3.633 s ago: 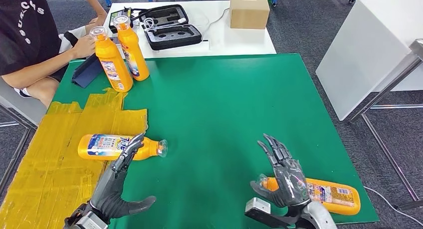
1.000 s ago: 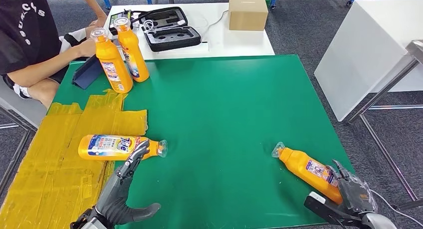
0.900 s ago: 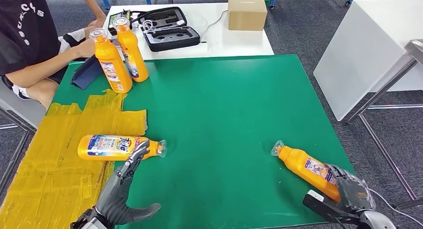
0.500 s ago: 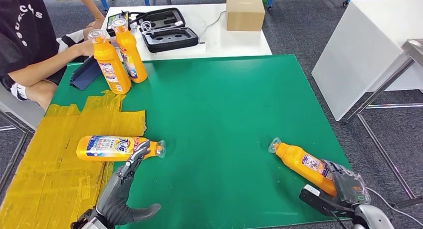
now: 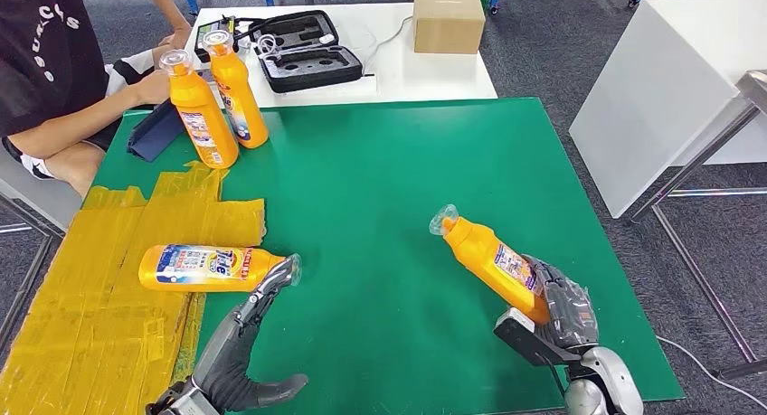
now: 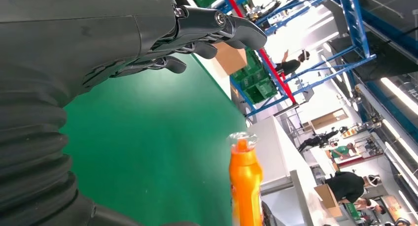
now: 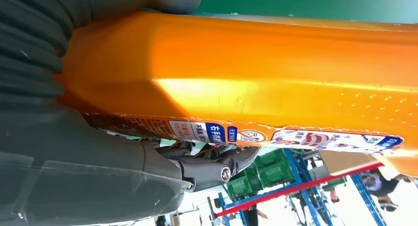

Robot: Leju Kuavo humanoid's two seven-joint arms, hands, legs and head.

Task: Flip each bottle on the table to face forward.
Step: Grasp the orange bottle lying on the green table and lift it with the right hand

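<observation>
The head view looked steeply down from above the green table [image 5: 389, 180]. Each wrist view sat close behind its own hand, turned sideways; the left wrist and head views shared the tilted orange bottle [image 6: 245, 184].

Right robot hand [image 5: 559, 308] has lifted its bottle [image 5: 487, 259] inward, cap tilted up.

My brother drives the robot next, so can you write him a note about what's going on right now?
Right robot hand grips one orange bottle by its base, tilted up off the green table, cap pointing away.
Left robot hand is open, holding nothing, fingertips near the lying bottle on the yellow tape.
Two upright bottles stand at the far left corner.
Left to do: finish the held bottle, then the lying one.
</observation>
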